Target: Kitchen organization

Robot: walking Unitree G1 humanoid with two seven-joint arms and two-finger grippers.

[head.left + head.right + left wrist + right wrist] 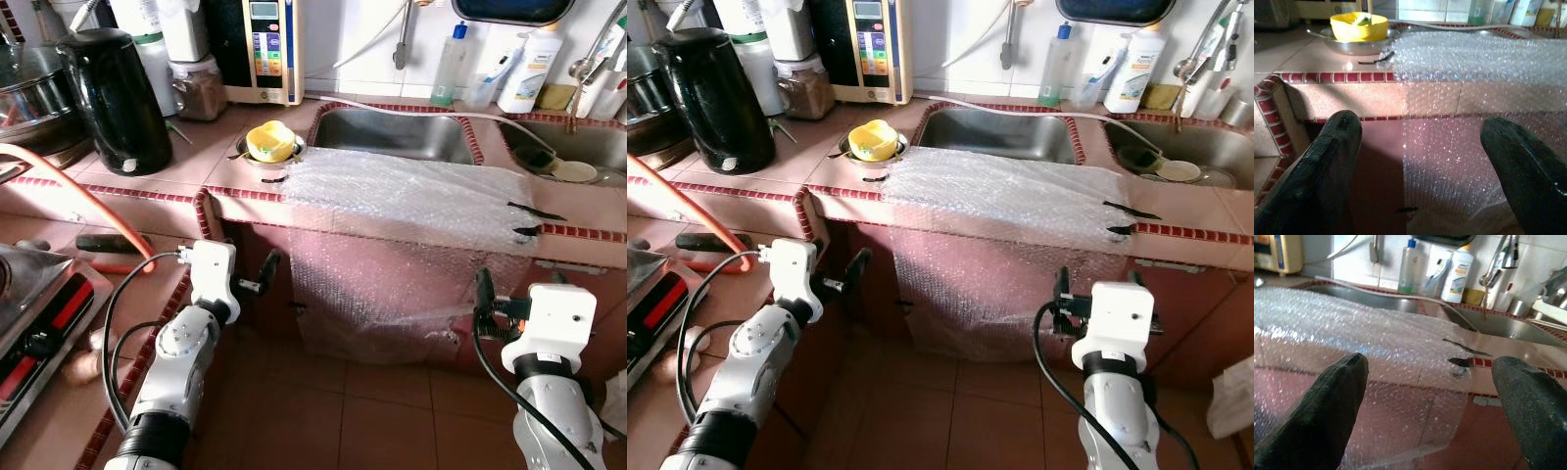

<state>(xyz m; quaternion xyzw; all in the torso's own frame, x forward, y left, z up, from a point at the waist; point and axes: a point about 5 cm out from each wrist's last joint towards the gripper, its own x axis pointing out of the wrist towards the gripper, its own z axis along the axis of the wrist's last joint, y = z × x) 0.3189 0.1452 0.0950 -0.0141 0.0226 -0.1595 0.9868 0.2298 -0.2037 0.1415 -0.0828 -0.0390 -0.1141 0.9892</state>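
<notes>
You have a bubble wrap sheet (411, 201) draped over the counter edge (147, 191) before the sink (392, 132). Your left gripper (1420, 161) and right gripper (1430, 406) gape before it, touching nothing. A yellow bowl (271, 140), possibly holding scraps, and a black kettle (116, 98) stand leftward.

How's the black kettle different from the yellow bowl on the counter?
The black kettle is tall, dark and closed, standing upright directly on the tiled counter. The yellow bowl is low, bright and open-topped, sitting in a metal dish beside the bubble wrap. Both rest on the counter left of the sink.
</notes>
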